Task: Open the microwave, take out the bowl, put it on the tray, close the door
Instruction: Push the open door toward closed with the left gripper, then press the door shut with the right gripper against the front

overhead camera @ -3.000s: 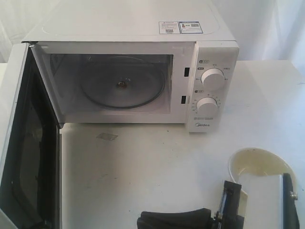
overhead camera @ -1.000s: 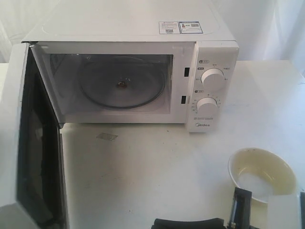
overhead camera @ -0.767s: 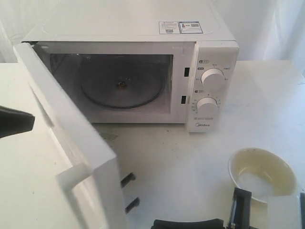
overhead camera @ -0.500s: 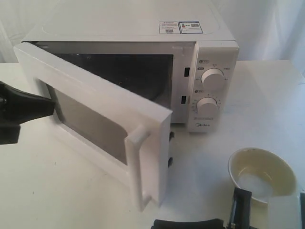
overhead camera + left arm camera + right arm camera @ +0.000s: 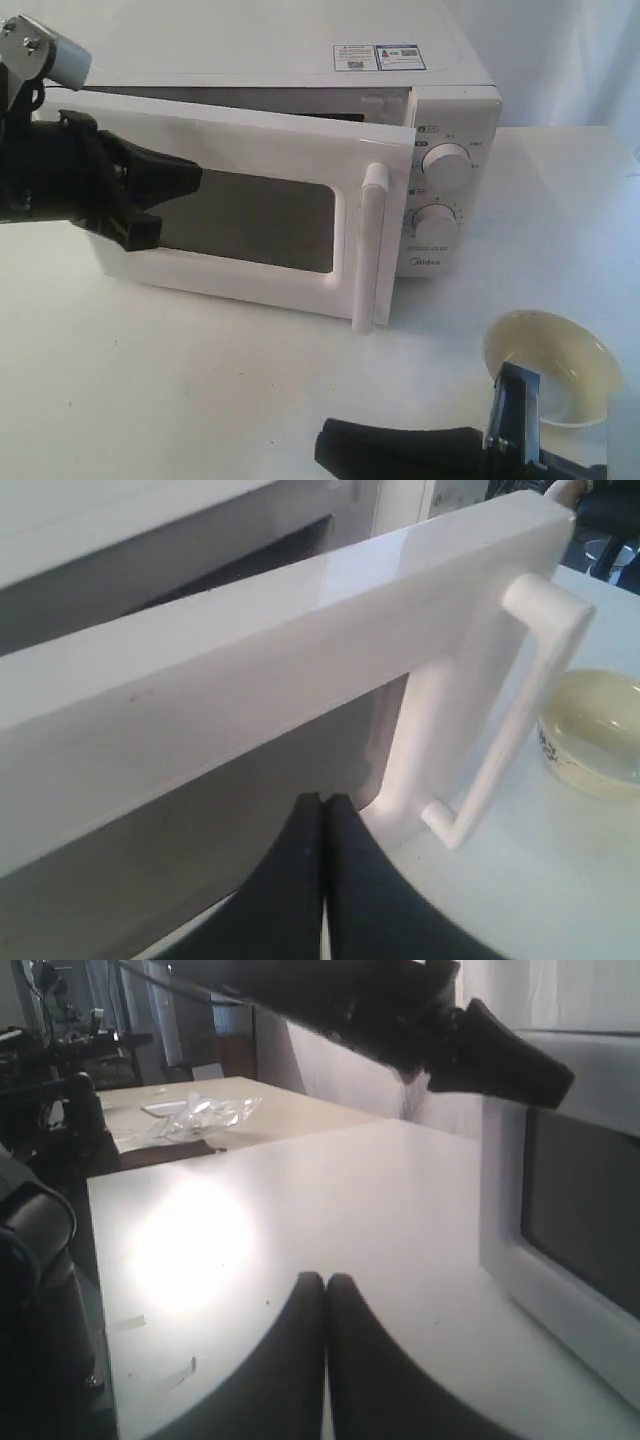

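The white microwave [image 5: 270, 50] stands at the back of the table. Its door [image 5: 250, 145] hangs slightly ajar, and its white bar handle [image 5: 372, 245] is near the dials [image 5: 446, 165]. My left gripper [image 5: 195, 178] is shut, and its black tips rest against the door's dark window [image 5: 260, 225]. In the left wrist view the left gripper [image 5: 322, 798] touches the door [image 5: 250, 650] left of the handle [image 5: 520, 700]. The cream bowl [image 5: 555, 360] sits on the table at the front right, and the left wrist view shows the bowl [image 5: 595, 730] too. My right gripper [image 5: 322, 448] lies shut and empty low at the front, left of the bowl; the right wrist view shows that gripper [image 5: 325, 1278] over bare table. No tray is visible.
The white table [image 5: 200, 380] spreads in front of the microwave. White curtains [image 5: 580, 60] hang behind. In the right wrist view, a second table [image 5: 180, 1110] with crumpled plastic stands beyond the table's edge, and the left arm [image 5: 400, 1010] reaches across above.
The door has swung from about half open to almost shut, with my left gripper following against its outer face. The right arm shifted slightly beside the bowl.
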